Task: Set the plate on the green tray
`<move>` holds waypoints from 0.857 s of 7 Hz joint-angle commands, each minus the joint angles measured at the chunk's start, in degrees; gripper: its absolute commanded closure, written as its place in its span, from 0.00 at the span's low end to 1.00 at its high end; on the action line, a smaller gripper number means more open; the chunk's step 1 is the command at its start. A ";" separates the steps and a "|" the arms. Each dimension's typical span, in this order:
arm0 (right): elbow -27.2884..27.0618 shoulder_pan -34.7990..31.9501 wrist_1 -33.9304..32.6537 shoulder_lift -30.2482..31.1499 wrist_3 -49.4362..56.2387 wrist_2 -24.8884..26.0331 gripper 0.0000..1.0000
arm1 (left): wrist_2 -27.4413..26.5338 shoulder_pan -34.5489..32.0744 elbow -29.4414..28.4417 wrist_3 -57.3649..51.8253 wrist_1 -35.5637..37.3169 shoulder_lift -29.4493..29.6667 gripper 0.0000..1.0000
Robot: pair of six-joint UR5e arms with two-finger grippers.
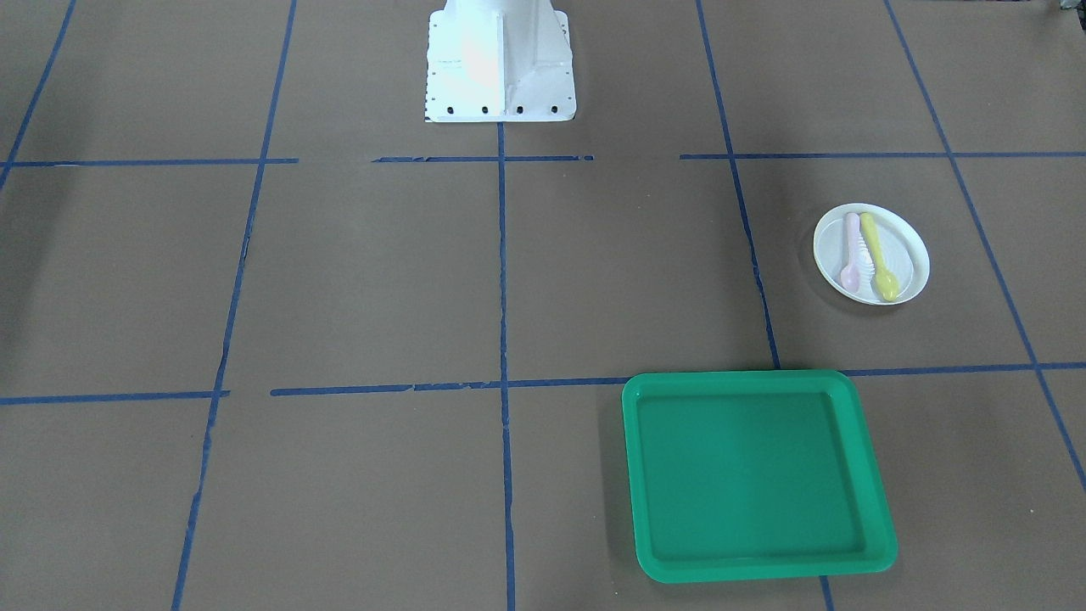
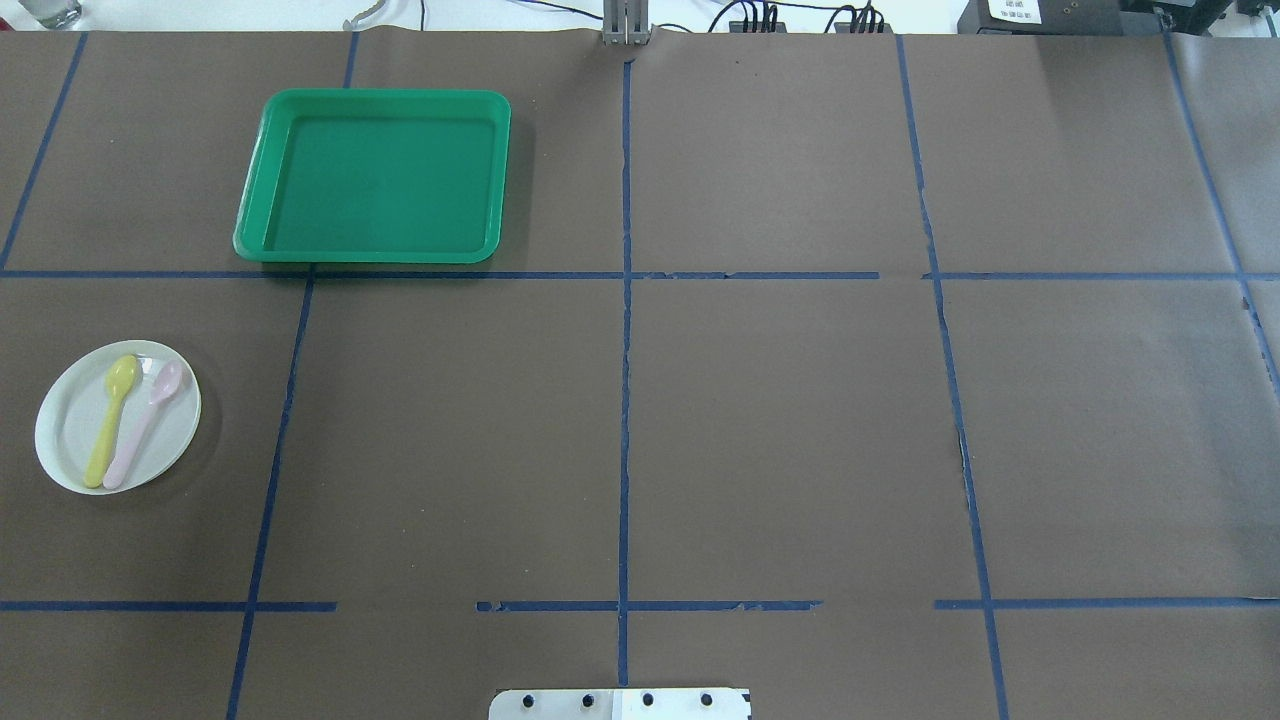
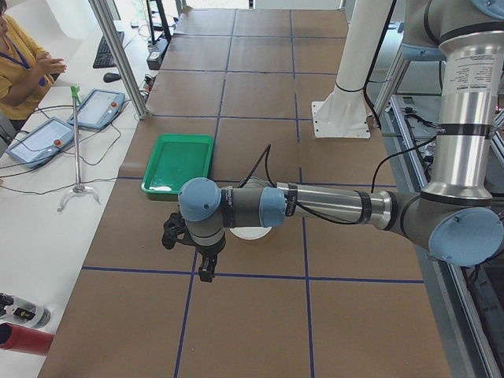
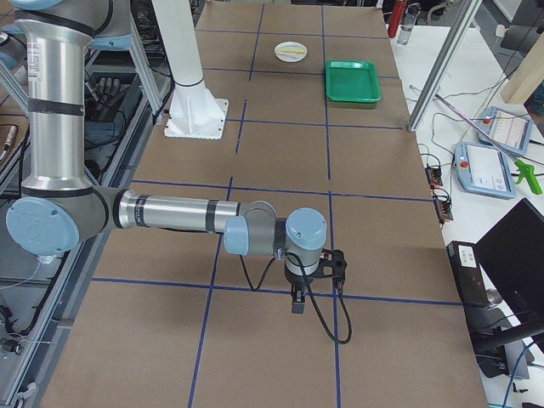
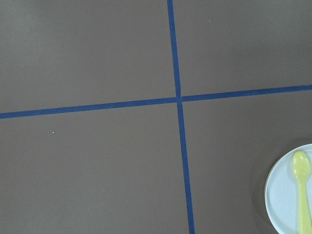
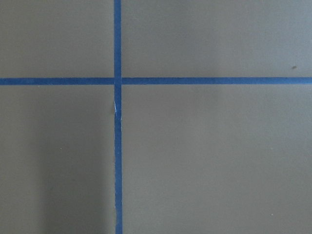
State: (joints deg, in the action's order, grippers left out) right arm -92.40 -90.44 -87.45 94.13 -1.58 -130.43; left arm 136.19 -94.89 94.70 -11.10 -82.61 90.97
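Note:
The small white plate (image 1: 899, 242) lies on the brown table with a yellow spoon (image 1: 878, 255) and a pink spoon (image 1: 851, 250) on it. In the overhead view the plate (image 2: 70, 430) is at the far left, apart from the empty green tray (image 2: 375, 175), which lies farther back. The left wrist view shows the plate's edge (image 5: 285, 195) at its lower right. The left gripper (image 3: 206, 272) hangs above the table just near the plate (image 3: 250, 233); I cannot tell if it is open. The right gripper (image 4: 296, 304) points down far from the plate (image 4: 292, 51); its state is unclear.
The white robot base (image 1: 499, 59) stands at the table's robot side. Blue tape lines cross the table. An operator (image 3: 24, 63) sits beyond the far edge by teach pendants (image 3: 98, 106). A thin stand (image 3: 76, 150) is near the tray (image 3: 179, 163).

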 commanded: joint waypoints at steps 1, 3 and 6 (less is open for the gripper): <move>-0.06 0.00 0.00 0.00 0.00 0.00 0.00 | -0.13 0.32 0.22 -0.06 -0.10 -0.18 0.00; 0.02 0.00 0.00 0.00 0.00 0.00 0.00 | -0.57 0.15 1.18 -0.50 -1.23 -1.57 0.00; 0.02 0.00 0.00 0.00 0.00 0.00 0.00 | -0.22 7.54 3.65 15.88 -6.99 -2.46 0.00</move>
State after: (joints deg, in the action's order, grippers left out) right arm -92.37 -90.44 -87.45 94.13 -1.58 -130.43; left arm 135.96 -92.69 97.92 -6.21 -85.88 88.68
